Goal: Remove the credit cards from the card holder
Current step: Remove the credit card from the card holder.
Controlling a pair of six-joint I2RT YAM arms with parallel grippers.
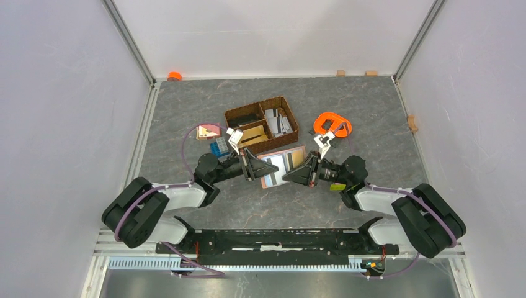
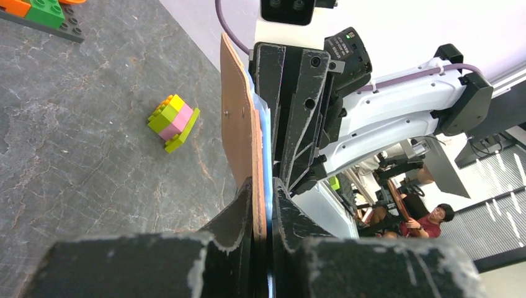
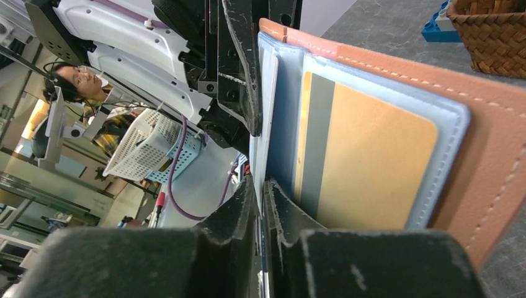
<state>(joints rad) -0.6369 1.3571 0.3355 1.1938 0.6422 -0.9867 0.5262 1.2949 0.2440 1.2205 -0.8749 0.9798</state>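
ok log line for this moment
left gripper: shut on card holder edge | right gripper: shut on white card | holder: open | gold card: in sleeve

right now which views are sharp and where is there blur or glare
top external: even light, sharp, pale sheen on the sleeves of the card holder; left wrist: near fingers slightly soft, card holder edge crisp; right wrist: near fingers slightly soft, tan card crisp

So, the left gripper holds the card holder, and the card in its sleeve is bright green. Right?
No: the card is tan with a grey stripe (right wrist view). The left gripper does hold the card holder.
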